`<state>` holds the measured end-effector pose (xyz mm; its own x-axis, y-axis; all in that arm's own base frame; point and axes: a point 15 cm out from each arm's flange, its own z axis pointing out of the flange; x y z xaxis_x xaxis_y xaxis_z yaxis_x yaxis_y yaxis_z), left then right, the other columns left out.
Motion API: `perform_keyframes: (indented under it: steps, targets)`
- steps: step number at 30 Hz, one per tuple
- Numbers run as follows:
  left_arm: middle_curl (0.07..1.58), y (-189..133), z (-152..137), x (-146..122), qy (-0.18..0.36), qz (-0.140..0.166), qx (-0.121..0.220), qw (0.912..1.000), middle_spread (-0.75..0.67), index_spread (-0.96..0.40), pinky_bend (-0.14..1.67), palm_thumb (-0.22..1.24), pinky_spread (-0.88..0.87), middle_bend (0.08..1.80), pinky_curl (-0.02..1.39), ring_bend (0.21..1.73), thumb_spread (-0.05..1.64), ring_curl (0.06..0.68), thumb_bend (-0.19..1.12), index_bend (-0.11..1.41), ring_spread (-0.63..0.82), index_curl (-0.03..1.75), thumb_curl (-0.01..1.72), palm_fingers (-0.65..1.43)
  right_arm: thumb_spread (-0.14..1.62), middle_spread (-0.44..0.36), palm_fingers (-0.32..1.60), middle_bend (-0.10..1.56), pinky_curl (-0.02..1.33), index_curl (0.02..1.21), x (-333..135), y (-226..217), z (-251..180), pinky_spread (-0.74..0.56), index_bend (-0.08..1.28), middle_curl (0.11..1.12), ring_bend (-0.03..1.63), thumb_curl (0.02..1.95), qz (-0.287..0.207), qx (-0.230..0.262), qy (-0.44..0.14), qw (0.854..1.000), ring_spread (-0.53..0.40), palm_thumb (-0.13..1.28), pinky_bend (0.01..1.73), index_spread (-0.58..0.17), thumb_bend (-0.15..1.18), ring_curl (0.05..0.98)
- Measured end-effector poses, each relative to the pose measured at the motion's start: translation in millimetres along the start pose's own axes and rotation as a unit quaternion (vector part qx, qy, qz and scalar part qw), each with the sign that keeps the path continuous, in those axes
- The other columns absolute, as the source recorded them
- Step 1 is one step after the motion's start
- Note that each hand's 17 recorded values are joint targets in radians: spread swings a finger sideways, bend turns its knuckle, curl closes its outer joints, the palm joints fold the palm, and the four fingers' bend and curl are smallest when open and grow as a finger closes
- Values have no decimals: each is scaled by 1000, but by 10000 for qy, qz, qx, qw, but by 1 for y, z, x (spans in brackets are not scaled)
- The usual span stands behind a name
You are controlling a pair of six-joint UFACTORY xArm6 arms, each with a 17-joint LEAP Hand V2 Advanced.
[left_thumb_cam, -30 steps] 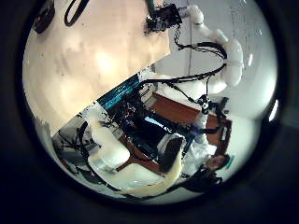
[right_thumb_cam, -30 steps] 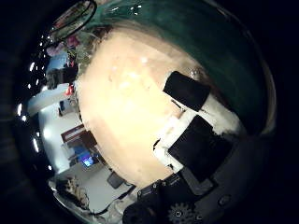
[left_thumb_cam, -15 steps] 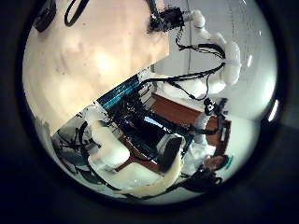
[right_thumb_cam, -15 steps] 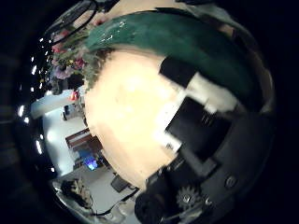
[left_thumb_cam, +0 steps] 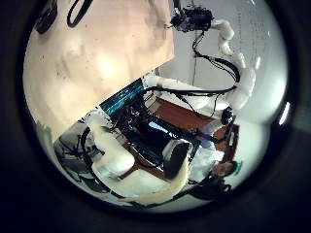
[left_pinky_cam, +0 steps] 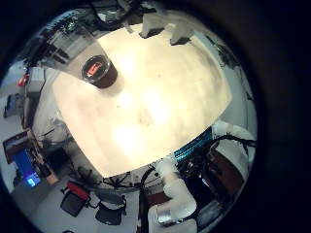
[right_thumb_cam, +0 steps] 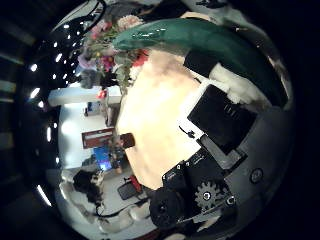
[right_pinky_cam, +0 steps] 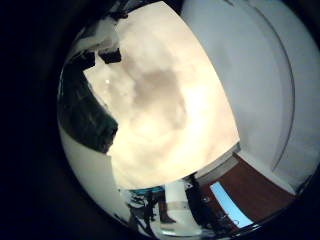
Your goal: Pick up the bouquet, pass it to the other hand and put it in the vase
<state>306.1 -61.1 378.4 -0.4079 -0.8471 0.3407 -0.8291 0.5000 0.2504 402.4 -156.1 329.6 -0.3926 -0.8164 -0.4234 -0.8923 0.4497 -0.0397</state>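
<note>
The bouquet is held in my right hand, up off the table. Its flower heads and its wrapper show in the right thumb side palm view. The wrapper also shows as a dark mass in the right little finger side palm view. My right hand's fingers are curled round the wrapper. The vase stands upright on the table in the left little finger side palm view. My left hand is over the table, fingers relaxed, holding nothing.
The pale table top spreads between the vase and a hand at its far side. The right arm and hand show over the table's edge in the left thumb side palm view. Desks and chairs stand beyond the table.
The right palm's camera has risen and turned with the bouquet, and more of the flowers now show in that view. In the left thumb side view the right hand has shifted along the table's edge. The left hand's view is steady.
</note>
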Motion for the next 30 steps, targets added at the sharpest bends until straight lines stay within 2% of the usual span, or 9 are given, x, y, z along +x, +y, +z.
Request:
perform_keyframes:
  steps: [8,13,18,22,28,30]
  targets:
    - [302,-11,-20,14,435,25,459,9980,402,28,195,35,579,195,307,445,1030,219,-21,172,592,306,279,19,861,-106,1146,1370,551,880,-63,23,-72,-142,1154,742,1463,939,-539,377,-1151,9912,-178,1172,1463,-233,78,671]
    - [307,-16,-39,22,755,31,862,9934,394,37,196,46,572,192,307,450,1044,221,-21,174,580,314,279,48,857,-104,1147,1380,586,872,-114,47,-105,-141,1165,732,1464,987,-1007,424,-2094,9717,-177,1160,1443,-228,67,670]
    - [313,-21,-57,33,1239,42,1270,9841,380,45,192,73,557,196,303,454,1054,221,-19,178,567,325,279,82,855,-103,1145,1387,621,865,-157,73,-128,-141,1172,723,1470,1029,-1618,347,-2910,9423,-176,1161,1419,-223,62,669]
    - [317,-24,-73,45,1726,93,1583,9721,370,55,189,96,548,194,299,458,1064,221,-17,179,562,331,282,101,855,-102,1146,1391,650,858,-182,88,-142,-142,1179,717,1471,1059,-1935,264,-3463,9176,-176,1160,1400,-220,56,667]
    - [324,-22,-89,57,2246,179,1846,9567,361,60,191,114,542,194,295,460,1069,220,-19,175,557,336,281,110,851,-101,1146,1396,693,848,-216,114,-166,-144,1186,709,1472,1096,-2397,106,-4235,8735,-176,1160,1377,-216,45,665]
    - [325,-22,-93,61,2419,203,1928,9507,360,61,192,116,541,194,295,460,1071,219,-21,174,557,336,281,110,850,-101,1146,1397,707,845,-225,123,-166,-145,1188,706,1473,1107,-2553,-4,-4343,8638,-176,1160,1369,-215,41,664]
